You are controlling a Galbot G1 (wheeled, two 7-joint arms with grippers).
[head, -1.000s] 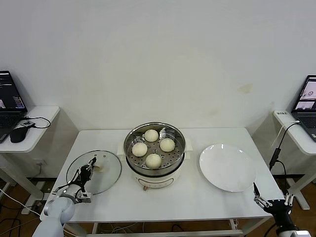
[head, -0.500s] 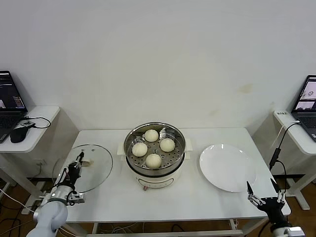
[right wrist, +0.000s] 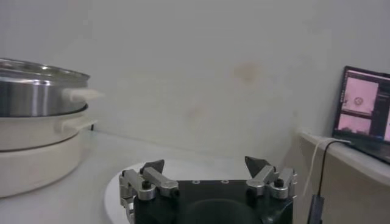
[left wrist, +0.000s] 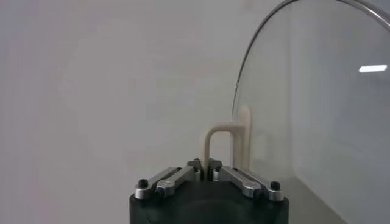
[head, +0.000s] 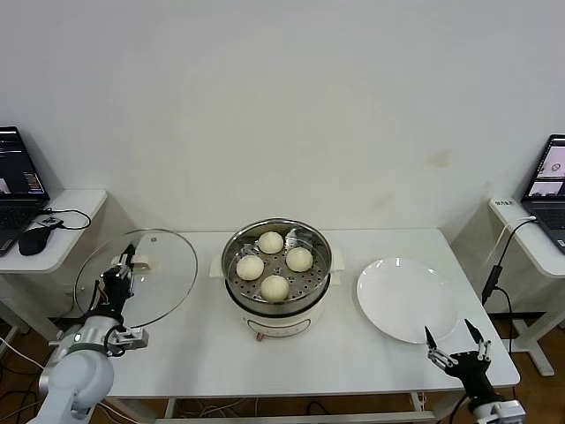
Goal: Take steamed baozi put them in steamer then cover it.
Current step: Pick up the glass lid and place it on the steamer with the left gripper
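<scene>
1. While the left pincer (head: pixel 121 272) stays clamped on its cream handle, the round clear glass cover (head: pixel 137 276) hangs tilted off the white surface (head: pixel 353 353), far left of the steamer.
2. Four cream-white steamed baozi (head: pixel 274 286) sit inside the shiny round steel steamer (head: pixel 276 262) at centre.
3. The right pincer (head: pixel 456 349), fingers spread and empty, waits near the flat white round plate (head: pixel 407 299), its arm cut off.

Bright even light; reflected light streak on cover (left wrist: pixel 317 115).
</scene>
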